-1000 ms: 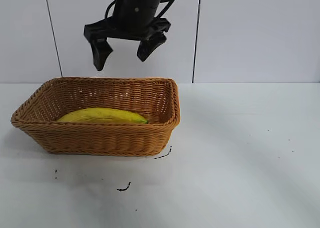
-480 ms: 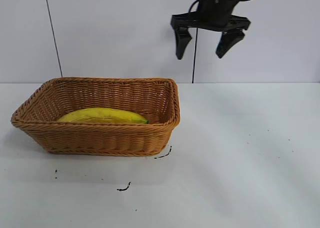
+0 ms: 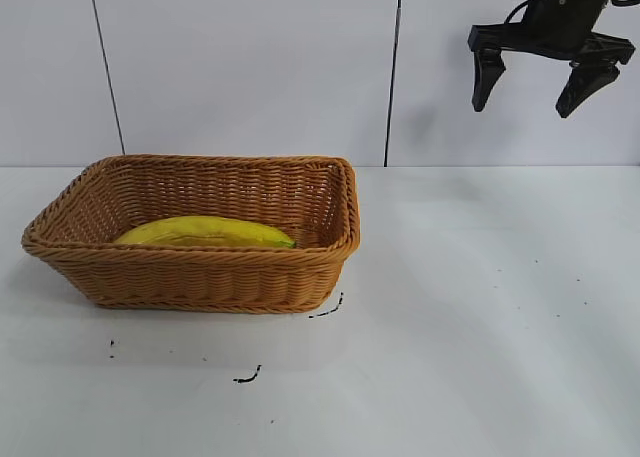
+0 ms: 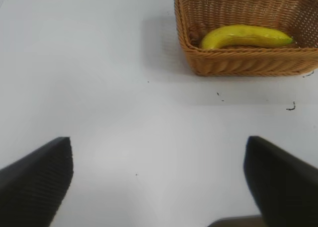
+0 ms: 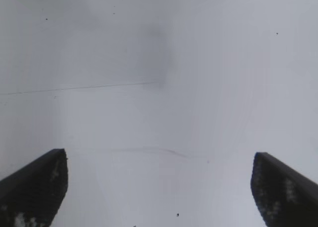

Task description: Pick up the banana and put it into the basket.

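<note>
The banana (image 3: 205, 231) is lying lengthwise inside the basket (image 3: 200, 277), resting on its woven floor, so the task looks complete. The right end effector (image 3: 548, 77) is hanging high and well to the right of the basket, its fingers spread open and holding nothing. The left end effector (image 4: 159, 182) is sitting well away from the basket over bare surface (image 3: 480, 327), fingers likewise apart and empty, apparently parked.

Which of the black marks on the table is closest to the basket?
The curved streak right at the basket's front corner; the others lie well clear of it.
</note>
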Action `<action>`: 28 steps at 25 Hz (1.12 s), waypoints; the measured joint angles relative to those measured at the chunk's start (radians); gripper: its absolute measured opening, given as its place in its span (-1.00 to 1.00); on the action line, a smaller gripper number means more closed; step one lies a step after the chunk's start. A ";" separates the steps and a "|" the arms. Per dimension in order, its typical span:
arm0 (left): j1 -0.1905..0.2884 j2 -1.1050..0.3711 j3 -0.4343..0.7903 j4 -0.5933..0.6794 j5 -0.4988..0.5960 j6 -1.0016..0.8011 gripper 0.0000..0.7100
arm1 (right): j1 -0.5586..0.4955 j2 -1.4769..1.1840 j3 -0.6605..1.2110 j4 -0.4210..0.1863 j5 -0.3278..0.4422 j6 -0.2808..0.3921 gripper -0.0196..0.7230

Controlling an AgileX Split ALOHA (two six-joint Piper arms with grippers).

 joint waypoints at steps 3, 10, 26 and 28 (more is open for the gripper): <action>0.000 0.000 0.000 0.000 0.000 0.000 0.95 | 0.001 -0.048 0.067 -0.001 0.000 -0.006 0.91; 0.000 0.000 0.000 0.000 0.000 0.000 0.95 | 0.001 -0.308 0.388 -0.002 -0.001 -0.006 0.91; 0.000 0.000 0.000 0.000 0.000 0.000 0.95 | 0.001 -1.228 1.313 -0.002 -0.038 -0.015 0.91; 0.000 0.000 0.000 0.000 0.000 0.000 0.95 | 0.001 -1.336 1.409 -0.002 -0.085 -0.015 0.91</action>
